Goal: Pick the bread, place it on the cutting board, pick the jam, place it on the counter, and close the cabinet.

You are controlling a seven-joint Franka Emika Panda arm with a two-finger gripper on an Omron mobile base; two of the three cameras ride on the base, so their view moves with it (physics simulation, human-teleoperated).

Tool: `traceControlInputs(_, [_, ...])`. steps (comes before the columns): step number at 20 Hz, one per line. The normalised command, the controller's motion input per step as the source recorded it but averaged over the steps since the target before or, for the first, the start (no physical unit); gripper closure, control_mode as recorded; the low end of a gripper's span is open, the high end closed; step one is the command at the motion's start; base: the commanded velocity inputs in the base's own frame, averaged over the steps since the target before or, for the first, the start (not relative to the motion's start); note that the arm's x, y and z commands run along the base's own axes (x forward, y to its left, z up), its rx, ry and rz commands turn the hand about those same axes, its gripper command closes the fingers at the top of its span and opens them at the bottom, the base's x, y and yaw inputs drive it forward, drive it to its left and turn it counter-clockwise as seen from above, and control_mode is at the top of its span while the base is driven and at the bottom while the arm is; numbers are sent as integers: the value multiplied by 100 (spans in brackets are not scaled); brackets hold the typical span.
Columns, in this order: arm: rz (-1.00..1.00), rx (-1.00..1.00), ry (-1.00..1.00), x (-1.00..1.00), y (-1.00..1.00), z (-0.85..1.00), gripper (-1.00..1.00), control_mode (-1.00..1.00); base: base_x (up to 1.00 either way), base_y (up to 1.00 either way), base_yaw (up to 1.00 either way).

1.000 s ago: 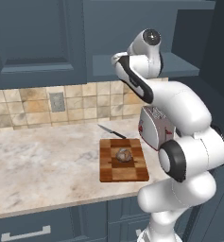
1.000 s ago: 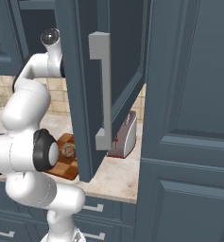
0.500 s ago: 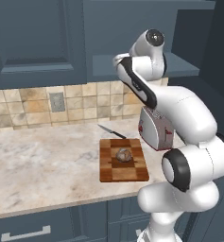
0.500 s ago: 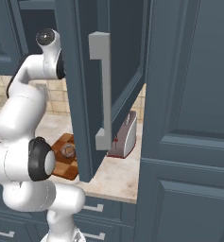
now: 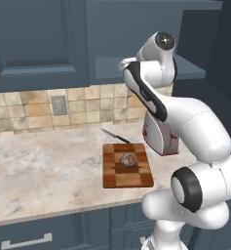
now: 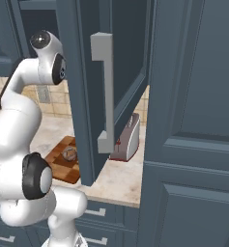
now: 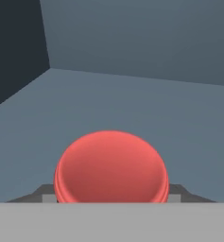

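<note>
**Jam jar relative to the fingers.** In the hand view, the small red round-topped jam jar [image 7: 111,165] sits directly between the two dark fingertips [image 7: 43,193] of the two-finger gripper [image 7: 111,191]. One tip lies against each flank of the jar, centred, with no offset to either side. The fingers are closed on the jar in a grasp, with no gap visible at either contact. The jar is held off the blue-grey cabinet shelf [image 7: 132,104]. Its long axis runs across the line joining the fingertips. The shelf's back wall lies well beyond the jar, away from the fingers.

**Coming move (judgement).** The jar must be withdrawn towards the hand, out past the open dark blue-grey panelled cabinet door [image 6: 82,96] with its long silver bar handle [image 6: 105,91]. It then goes down to the beige marbled stone counter [image 5: 44,166].

**Other task items.** The small brown-grey lumpy bread [image 5: 128,159] lies on the striped wooden cutting board [image 5: 116,178], well below the fingers.

**Markings.** No brand, label or writing is legible on the jar. None is legible on the white-and-red toaster [image 5: 158,139] either.
</note>
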Motion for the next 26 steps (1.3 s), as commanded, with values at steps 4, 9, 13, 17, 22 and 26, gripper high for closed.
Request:
traceControlInputs(4, [0,0,0,-46,0,0,100,-100,0,0,0])
traceControlInputs(9, [0,0,0,-52,0,0,100,-100,0,0,0])
traceControlInputs(13, [0,0,0,-47,0,0,100,-100,0,0,0])
traceControlInputs(17, [0,0,0,-48,1,0,100,-100,0,0,0])
traceControlInputs(22, [0,0,0,-36,6,0,100,-100,0,0,0])
traceControlInputs(26, [0,0,0,-17,16,0,100,-100,0,0,0])
